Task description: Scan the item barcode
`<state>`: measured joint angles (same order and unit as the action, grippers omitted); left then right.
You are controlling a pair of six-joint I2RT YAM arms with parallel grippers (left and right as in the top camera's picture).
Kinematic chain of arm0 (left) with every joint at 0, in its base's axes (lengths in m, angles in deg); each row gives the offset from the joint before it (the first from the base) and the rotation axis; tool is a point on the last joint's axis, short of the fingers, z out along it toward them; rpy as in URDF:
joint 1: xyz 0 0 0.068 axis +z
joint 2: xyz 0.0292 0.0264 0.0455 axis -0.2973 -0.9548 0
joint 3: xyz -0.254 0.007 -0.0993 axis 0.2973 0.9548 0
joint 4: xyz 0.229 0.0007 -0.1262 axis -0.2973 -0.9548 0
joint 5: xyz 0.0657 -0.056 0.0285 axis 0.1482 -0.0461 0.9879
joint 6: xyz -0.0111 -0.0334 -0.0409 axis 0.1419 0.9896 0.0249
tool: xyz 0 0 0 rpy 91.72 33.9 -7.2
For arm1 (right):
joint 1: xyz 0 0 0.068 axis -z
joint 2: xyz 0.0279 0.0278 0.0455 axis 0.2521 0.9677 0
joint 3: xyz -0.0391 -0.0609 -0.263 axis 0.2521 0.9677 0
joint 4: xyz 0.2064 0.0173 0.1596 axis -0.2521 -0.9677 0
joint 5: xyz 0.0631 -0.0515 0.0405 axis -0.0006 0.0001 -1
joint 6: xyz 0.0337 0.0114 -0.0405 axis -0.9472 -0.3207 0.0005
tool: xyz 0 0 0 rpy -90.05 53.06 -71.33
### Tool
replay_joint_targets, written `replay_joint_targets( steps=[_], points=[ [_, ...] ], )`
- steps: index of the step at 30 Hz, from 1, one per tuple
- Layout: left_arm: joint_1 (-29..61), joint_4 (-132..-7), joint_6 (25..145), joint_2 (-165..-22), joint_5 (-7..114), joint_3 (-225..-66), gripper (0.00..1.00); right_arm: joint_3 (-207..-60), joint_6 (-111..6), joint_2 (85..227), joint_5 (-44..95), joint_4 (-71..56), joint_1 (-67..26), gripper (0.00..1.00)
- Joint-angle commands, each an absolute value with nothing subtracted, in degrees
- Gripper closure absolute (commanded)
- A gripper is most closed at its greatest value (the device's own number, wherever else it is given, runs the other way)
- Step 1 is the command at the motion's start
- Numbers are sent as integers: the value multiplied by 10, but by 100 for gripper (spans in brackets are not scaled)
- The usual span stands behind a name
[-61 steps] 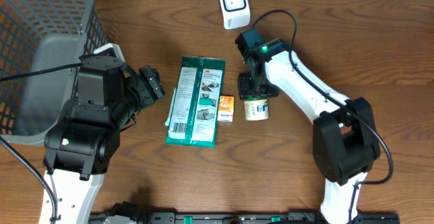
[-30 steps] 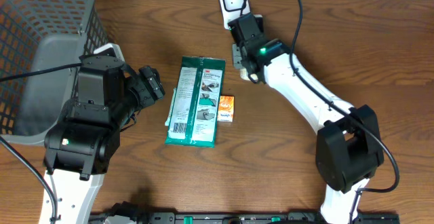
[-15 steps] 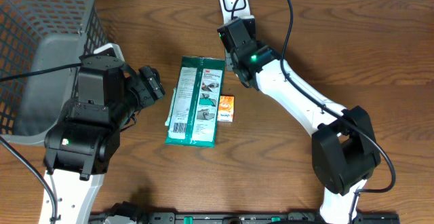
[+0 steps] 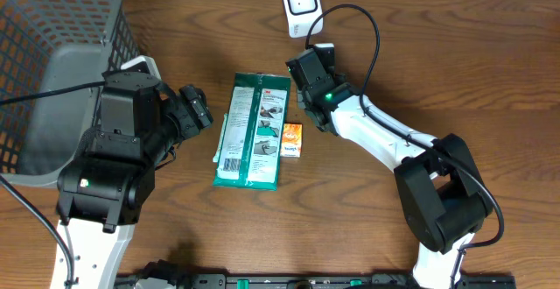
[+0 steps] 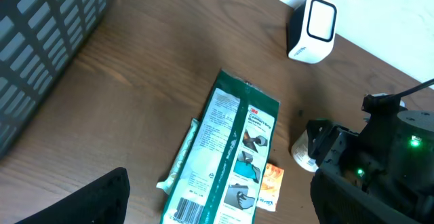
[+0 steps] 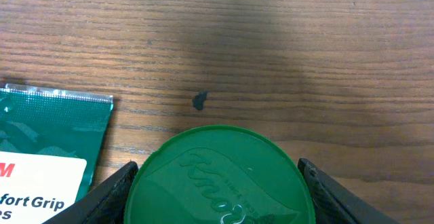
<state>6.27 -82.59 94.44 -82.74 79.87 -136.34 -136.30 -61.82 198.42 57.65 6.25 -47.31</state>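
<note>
My right gripper (image 6: pixel 217 191) is shut on a jar with a round green lid (image 6: pixel 217 180), one finger on each side of the lid. In the overhead view the right gripper (image 4: pixel 306 68) hangs just below the white barcode scanner (image 4: pixel 300 4), its arm hiding the jar. The left wrist view shows the jar's pale end (image 5: pixel 302 151) beside the dark right arm, with the scanner (image 5: pixel 313 28) beyond it. My left gripper (image 5: pixel 217 210) stands open and holds nothing, above the left half of the table.
A long green packet (image 4: pixel 254 131) lies flat mid-table with a small orange box (image 4: pixel 291 139) against its right side. A grey wire basket (image 4: pixel 44 61) fills the left edge. The packet's corner (image 6: pixel 47 149) lies just left of the held jar.
The right gripper lifted the jar off the table beside the orange box, carried it up toward the scanner, and now holds it slightly lower. The left arm has not moved.
</note>
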Motion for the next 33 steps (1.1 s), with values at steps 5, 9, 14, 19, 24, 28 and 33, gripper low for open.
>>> replay_joint_targets(
  steps=[5, 9, 14, 19, 24, 28, 33],
  points=[
    [65, -827, 934, -827, 808, -1372, 14, -1355, -627, 1964, 587, 39, -477, 45],
    [65, -827, 934, -827, 808, -1372, 14, -1356, -627, 1949, 585, 22, -477, 41],
    [65, -827, 934, -827, 808, -1372, 14, -1355, -627, 1920, 578, -1, -477, 39],
    [65, -827, 934, -827, 808, -1372, 14, -1356, -627, 1900, 566, -10, -477, 41],
    [65, -827, 934, -827, 808, -1372, 14, -1355, -632, 1900, 564, -8, -477, 43],
    [65, -827, 934, -827, 808, -1372, 14, -1344, -668, 1902, 588, 24, -478, 46],
    [65, -827, 934, -827, 808, -1372, 14, -1292, -672, 1902, 599, 148, -480, 45]
  ],
)
